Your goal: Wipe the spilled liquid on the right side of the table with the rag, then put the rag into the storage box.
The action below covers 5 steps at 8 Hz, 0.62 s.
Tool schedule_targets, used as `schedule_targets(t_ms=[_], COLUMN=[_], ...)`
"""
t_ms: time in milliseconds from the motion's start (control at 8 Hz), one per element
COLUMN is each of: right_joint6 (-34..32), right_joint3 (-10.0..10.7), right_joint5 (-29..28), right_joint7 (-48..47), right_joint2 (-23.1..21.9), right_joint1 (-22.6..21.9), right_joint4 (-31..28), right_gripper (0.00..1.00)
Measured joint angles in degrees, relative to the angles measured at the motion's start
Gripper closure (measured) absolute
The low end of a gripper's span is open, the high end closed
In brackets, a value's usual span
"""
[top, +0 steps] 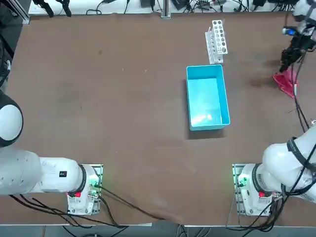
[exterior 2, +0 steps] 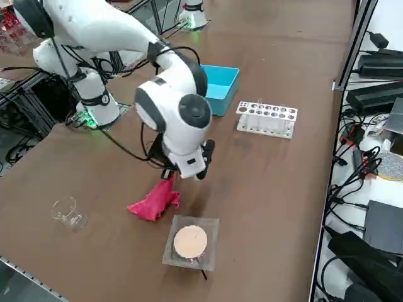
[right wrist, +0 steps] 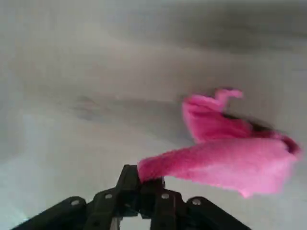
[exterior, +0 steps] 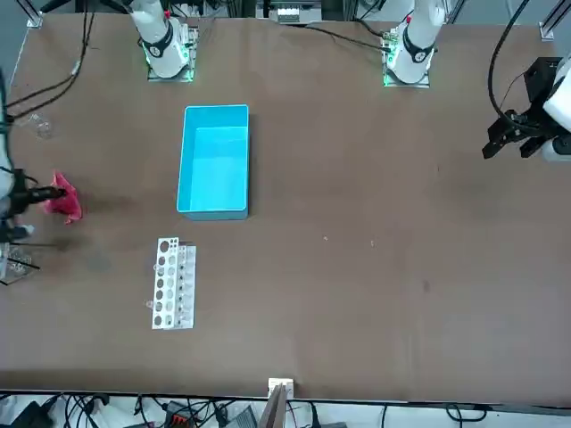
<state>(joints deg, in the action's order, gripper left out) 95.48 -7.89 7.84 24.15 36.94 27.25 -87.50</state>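
Note:
My right gripper (right wrist: 142, 183) is shut on one end of the pink-red rag (right wrist: 230, 151), which trails out from the pinched fingers. In the top view the gripper (top: 288, 63) sits at the far right of the table (top: 123, 108) with the rag (top: 285, 83) hanging below it. The right side view shows the rag (exterior 2: 154, 201) drooping from the gripper (exterior 2: 170, 176) above the tabletop. In the front view the rag (exterior: 64, 198) is at the left edge. The light-blue storage box (top: 207, 97) stands open near the table's middle. A faint darker smudge (right wrist: 88, 103) on the table may be the spilled liquid.
A white test-tube rack (top: 216, 39) lies beyond the storage box. Close to the rag are a small square dish with a tan disc (exterior 2: 190, 242) and a clear glass beaker lying on its side (exterior 2: 69, 214). Cables run along the table's far and right edges.

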Motion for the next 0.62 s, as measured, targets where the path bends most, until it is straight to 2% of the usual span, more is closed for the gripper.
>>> schedule_targets(t_ms=[250, 625], right_joint6=[2.4, 5.62], right_joint3=[-3.6, -10.53], right_joint5=[-1.03, -2.7], right_joint7=[-7.54, -17.92], right_joint2=[-0.38, -2.32], right_joint1=[-3.12, -4.11], right_joint4=[-4.16, -10.08], right_gripper=[0.98, 0.98])
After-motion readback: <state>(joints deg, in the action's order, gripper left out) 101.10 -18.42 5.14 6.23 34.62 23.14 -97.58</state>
